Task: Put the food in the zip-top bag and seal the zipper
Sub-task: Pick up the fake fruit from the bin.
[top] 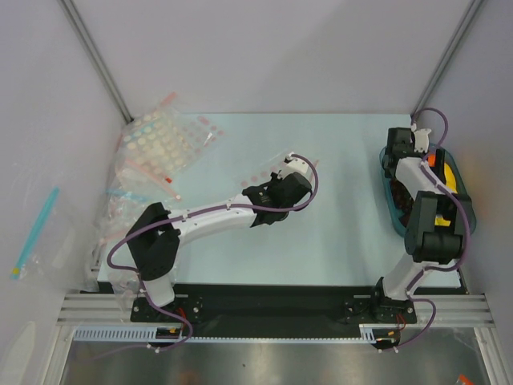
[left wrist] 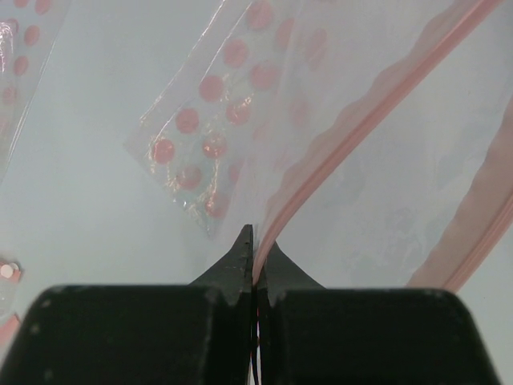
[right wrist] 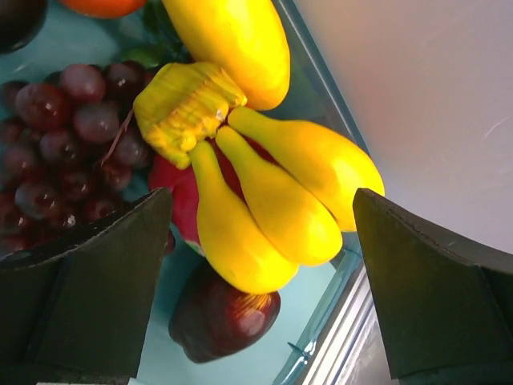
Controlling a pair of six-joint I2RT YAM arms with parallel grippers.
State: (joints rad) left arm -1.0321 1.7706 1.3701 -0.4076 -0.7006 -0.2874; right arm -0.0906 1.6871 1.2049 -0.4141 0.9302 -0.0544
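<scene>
My left gripper [top: 287,183] is at mid-table, shut on the pink-red zipper [left wrist: 353,120] of the clear zip-top bag [left wrist: 385,208]; the strip runs between the closed fingertips [left wrist: 240,261]. The bag is barely visible in the top view [top: 263,172]. My right gripper [top: 401,156] is open over the teal tray [top: 469,212], its fingers either side of the yellow banana bunch [right wrist: 264,192] without touching it. Under the bananas lie a dark purple-brown fruit [right wrist: 224,317] and a red-pink fruit [right wrist: 180,200]. An orange fruit [right wrist: 100,6] shows at the top edge.
Dark grapes [right wrist: 64,136] fill the tray's left part. A second bag with pink dots [left wrist: 200,136] lies beside the held one. More clear bags [top: 160,144] are piled at the back left. Grey walls close in on both sides.
</scene>
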